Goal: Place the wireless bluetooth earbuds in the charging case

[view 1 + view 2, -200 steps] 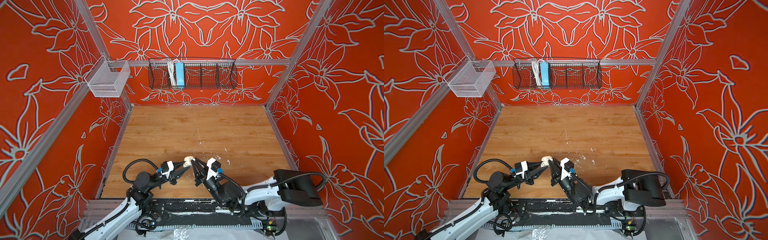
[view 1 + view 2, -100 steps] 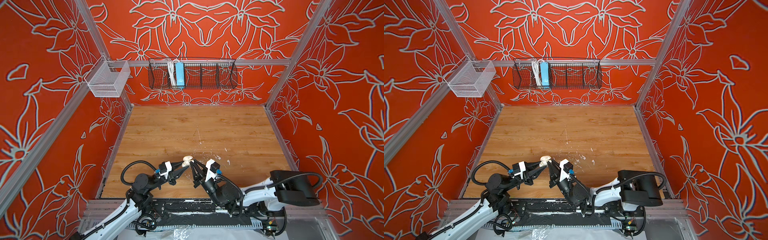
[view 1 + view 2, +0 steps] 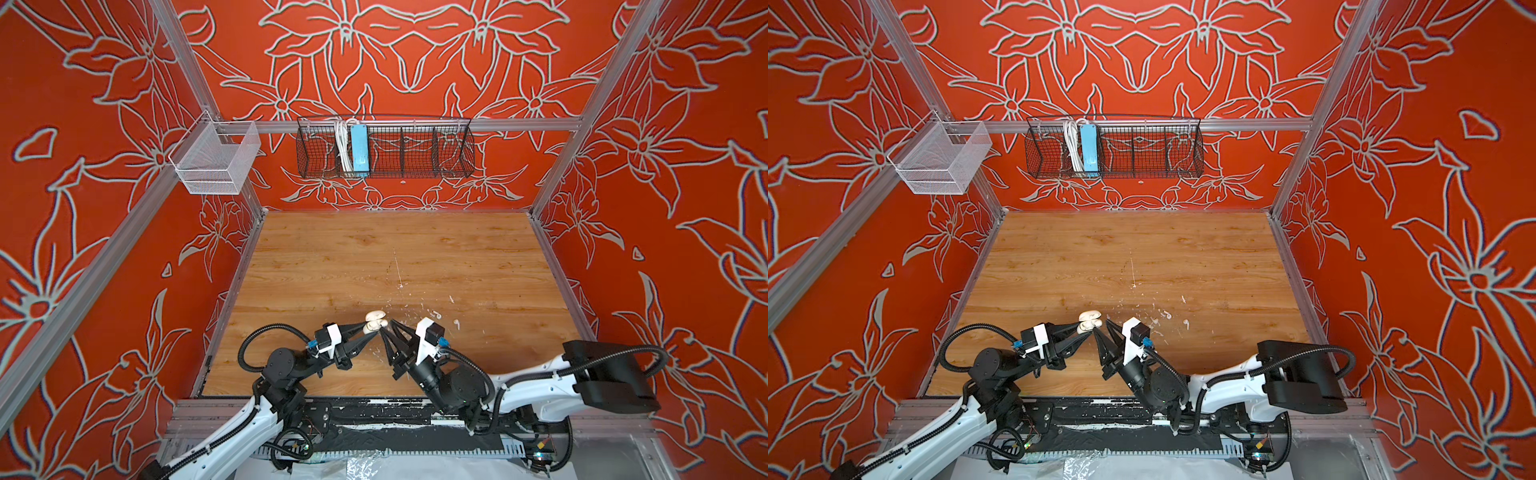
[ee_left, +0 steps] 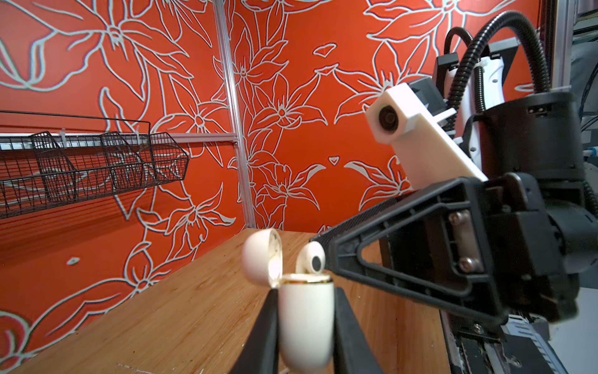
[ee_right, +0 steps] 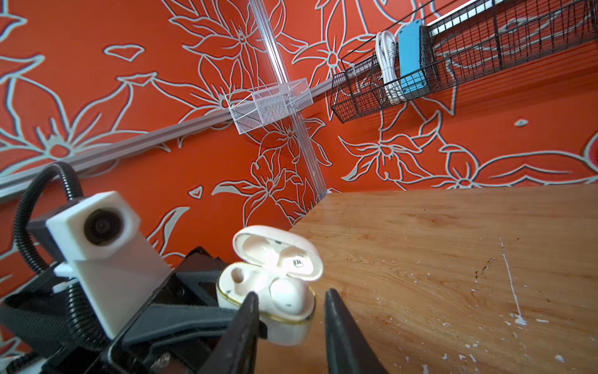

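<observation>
left jaws clench open charging case (image 4: 305, 317) | right jaws released beside earbud (image 4: 311, 259) | risk: earbud looks half-seated, a jaw brushing it could flick it out

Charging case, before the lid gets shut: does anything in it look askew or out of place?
Yes. In the left wrist view one earbud sticks up above the rim of the charging case, tilted, apparently not fully seated. The socket beside it is empty.
</observation>
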